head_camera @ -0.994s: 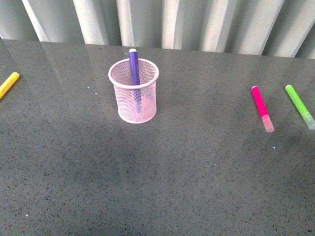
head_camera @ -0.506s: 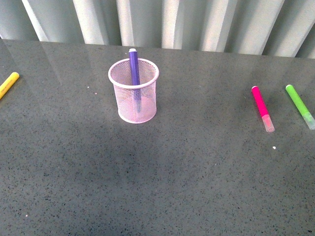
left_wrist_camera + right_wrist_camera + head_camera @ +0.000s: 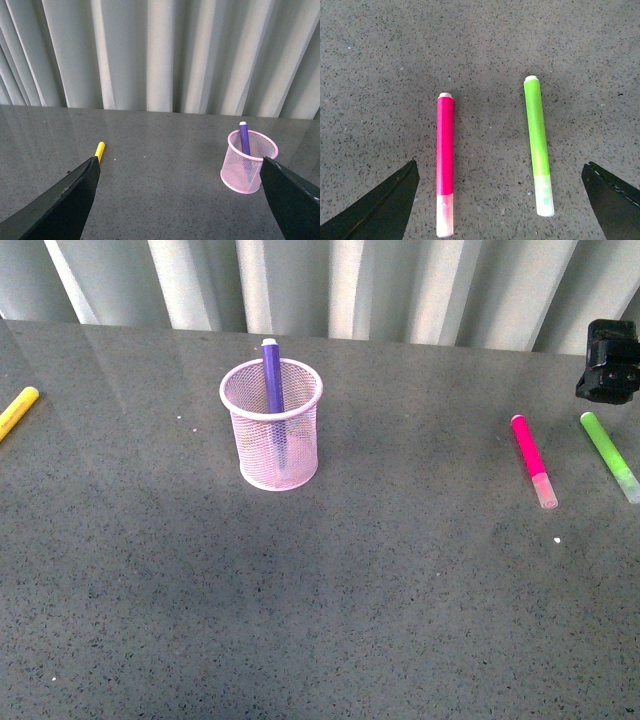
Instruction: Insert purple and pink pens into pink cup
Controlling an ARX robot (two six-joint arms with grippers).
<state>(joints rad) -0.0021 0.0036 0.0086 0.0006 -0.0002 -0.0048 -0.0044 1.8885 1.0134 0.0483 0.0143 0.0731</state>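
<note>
The pink cup [image 3: 270,430] stands upright on the grey table with the purple pen [image 3: 272,375] leaning inside it, its end above the rim. The pink pen [image 3: 532,458] lies flat at the right, whitish cap toward the front. In the right wrist view the pink pen [image 3: 445,160] lies beneath my open right gripper [image 3: 499,164], nearer one finger [image 3: 380,210], untouched. In the front view only a black part of my right arm [image 3: 610,362] shows. My left gripper [image 3: 179,160] is open and holds nothing; the pink cup [image 3: 248,162] with the purple pen [image 3: 244,139] sits ahead by one fingertip.
A lime-green marker [image 3: 607,452] lies just right of the pink pen, parallel to it; the right wrist view shows this green marker [image 3: 538,145] too. A yellow marker [image 3: 18,410] lies at the table's far left edge. Pleated grey curtains hang behind the table.
A black part of my right arm has come into the front view at the upper right edge, above the green marker. The pens and cup have not moved.
</note>
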